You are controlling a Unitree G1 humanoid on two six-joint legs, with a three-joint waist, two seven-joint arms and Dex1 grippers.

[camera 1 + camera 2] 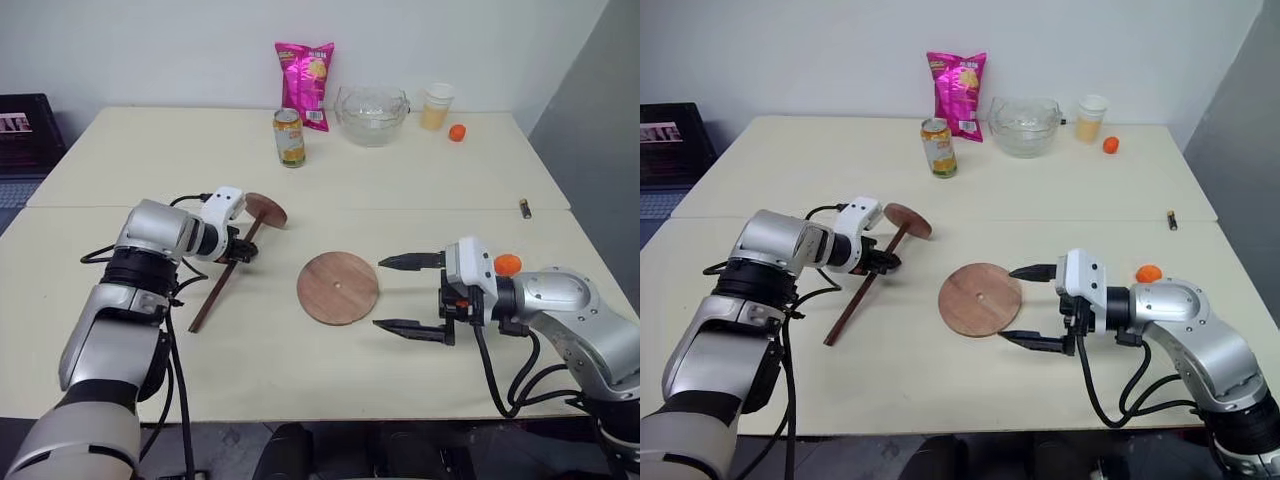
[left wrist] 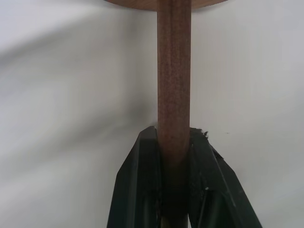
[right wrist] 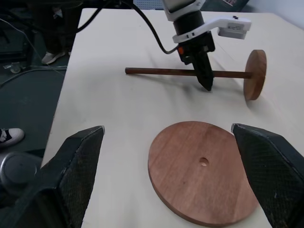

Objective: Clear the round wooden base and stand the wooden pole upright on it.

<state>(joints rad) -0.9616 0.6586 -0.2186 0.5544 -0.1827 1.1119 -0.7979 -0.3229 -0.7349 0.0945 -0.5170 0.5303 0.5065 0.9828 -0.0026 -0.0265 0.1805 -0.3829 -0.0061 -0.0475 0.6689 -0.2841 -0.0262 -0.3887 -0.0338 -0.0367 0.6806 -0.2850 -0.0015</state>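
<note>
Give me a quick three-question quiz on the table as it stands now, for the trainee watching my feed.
1. True or false: the left pincer is shut on the wooden pole.
2. Which describes the round wooden base? A) a can stands on it; B) nothing lies on it; C) the pole stands upright in its hole.
3. Fill in: the right pincer faces the base with its jaws ____.

Key
1. True: its fingers clamp the rod, which lies on the table.
2. B: the base is bare, its centre hole showing; the can stands at the far side of the table.
3. Open: one finger to each side of the base's near edge, as seen from the right wrist.
</note>
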